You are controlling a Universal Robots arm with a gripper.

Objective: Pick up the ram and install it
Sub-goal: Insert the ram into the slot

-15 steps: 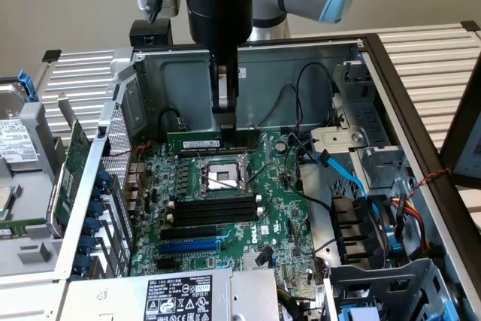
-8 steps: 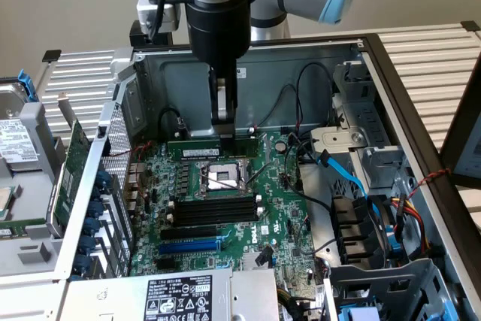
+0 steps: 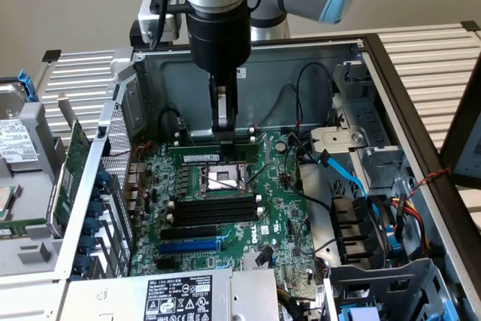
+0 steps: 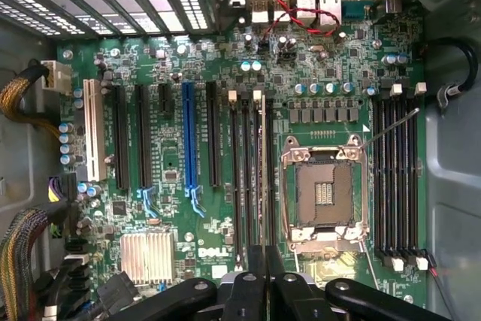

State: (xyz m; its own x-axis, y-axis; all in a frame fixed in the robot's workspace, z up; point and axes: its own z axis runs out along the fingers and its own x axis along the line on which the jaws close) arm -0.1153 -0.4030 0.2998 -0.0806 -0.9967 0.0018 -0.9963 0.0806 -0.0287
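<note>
The ram (image 3: 214, 154) is a thin green stick with a white label, held by its upper edge under my gripper (image 3: 225, 134) inside the open computer case. From the wrist camera it shows edge-on as a narrow line (image 4: 262, 171), pinched between the two black fingers of the gripper (image 4: 264, 276), which is shut on it. It runs parallel to the long black slots (image 4: 242, 186) beside the CPU socket (image 4: 325, 193). I cannot tell whether its lower edge touches a slot. More empty black slots (image 3: 214, 210) lie on the near side of the socket (image 3: 218, 180).
A green expansion card (image 3: 71, 163) stands outside the case at the exterior view's left, near a hard drive (image 3: 15, 140). Blue and black cables (image 3: 342, 171) and drive bays crowd the exterior view's right. A blue slot (image 4: 189, 140) and a heatsink (image 4: 148, 255) sit on the board.
</note>
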